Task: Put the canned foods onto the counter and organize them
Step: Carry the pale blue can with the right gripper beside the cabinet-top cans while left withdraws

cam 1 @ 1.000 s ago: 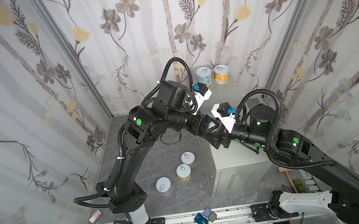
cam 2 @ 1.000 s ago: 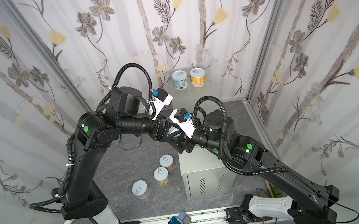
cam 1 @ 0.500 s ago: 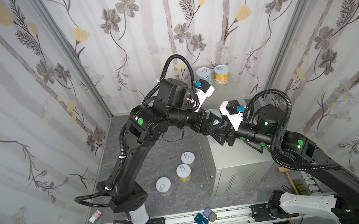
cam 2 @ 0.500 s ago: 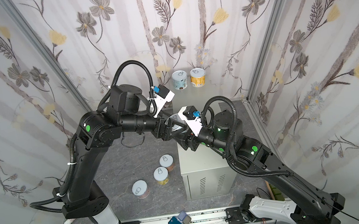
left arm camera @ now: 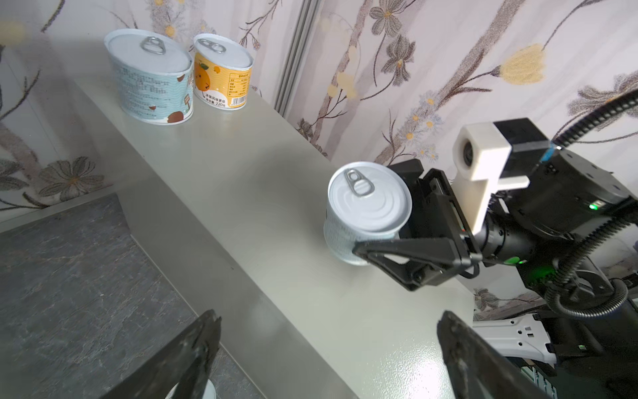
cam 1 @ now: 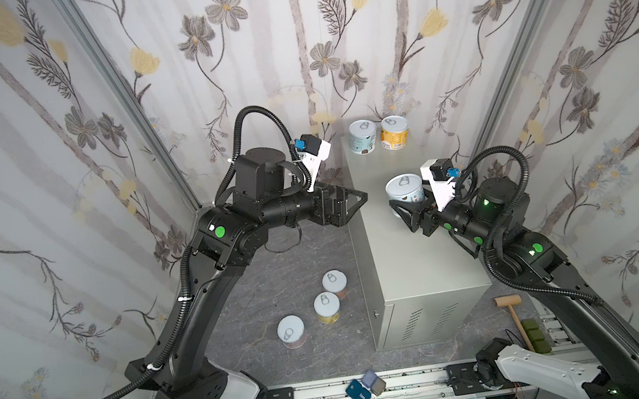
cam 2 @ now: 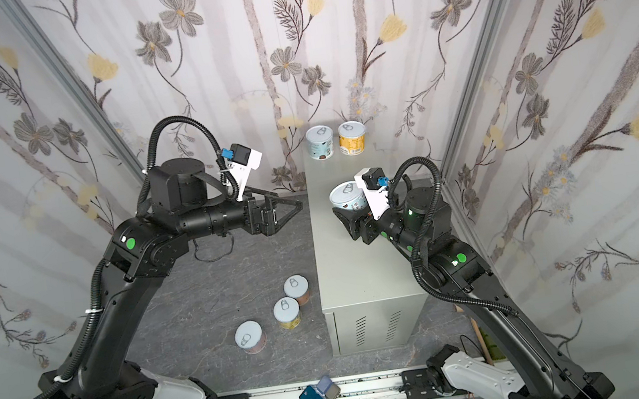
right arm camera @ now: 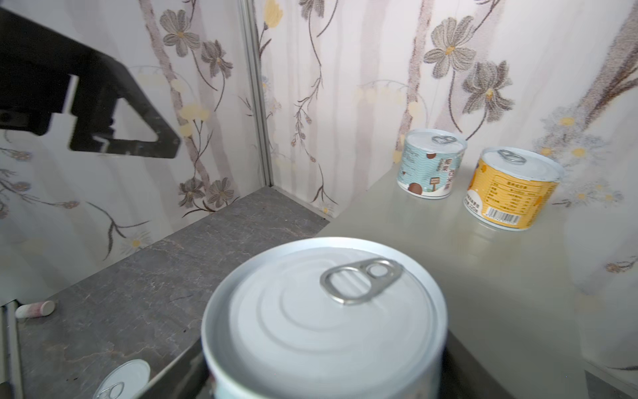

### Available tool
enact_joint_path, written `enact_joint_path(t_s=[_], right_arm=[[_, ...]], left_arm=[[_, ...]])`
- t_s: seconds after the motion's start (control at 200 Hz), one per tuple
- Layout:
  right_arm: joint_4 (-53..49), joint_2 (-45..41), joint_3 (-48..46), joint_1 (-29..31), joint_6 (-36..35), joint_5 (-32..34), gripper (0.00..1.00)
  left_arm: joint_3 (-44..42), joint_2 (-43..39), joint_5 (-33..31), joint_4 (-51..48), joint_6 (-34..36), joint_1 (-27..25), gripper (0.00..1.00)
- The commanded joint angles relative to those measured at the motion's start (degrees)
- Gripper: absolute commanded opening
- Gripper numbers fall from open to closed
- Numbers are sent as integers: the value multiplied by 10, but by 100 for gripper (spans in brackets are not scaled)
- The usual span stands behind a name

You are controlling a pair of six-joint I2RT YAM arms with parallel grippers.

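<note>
Your right gripper [cam 1: 403,210] is clamped low on the blue can [cam 1: 404,186], lid up over the counter [cam 1: 403,277], likely bound for the row begun by the far cans [cam 1: 363,137] (blue and orange, side by side). Your left gripper [cam 1: 358,201] gapes empty beside the counter's edge, free for the three floor cans [cam 1: 326,303].

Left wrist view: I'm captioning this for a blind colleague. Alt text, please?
The right gripper holds a blue can over the grey counter. A second blue can and an orange can stand side by side at its far end; the left gripper, fingers open, sits in the foreground.
</note>
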Motion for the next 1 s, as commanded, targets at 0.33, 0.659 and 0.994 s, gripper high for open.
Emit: enact_joint_path(t_s=[0.33,0.659,0.994], right_arm=[[231,114,12,-117,29,-83,73],[300,189,22,-154,34,-123,75],[295,249,60,-169,42,-127,80]], left_arm=[[-150,-147,-26,68,-7,22,100],[-203,-195,-43,85,-2,22,100],[-222,-201,-50,99,0,26,100]])
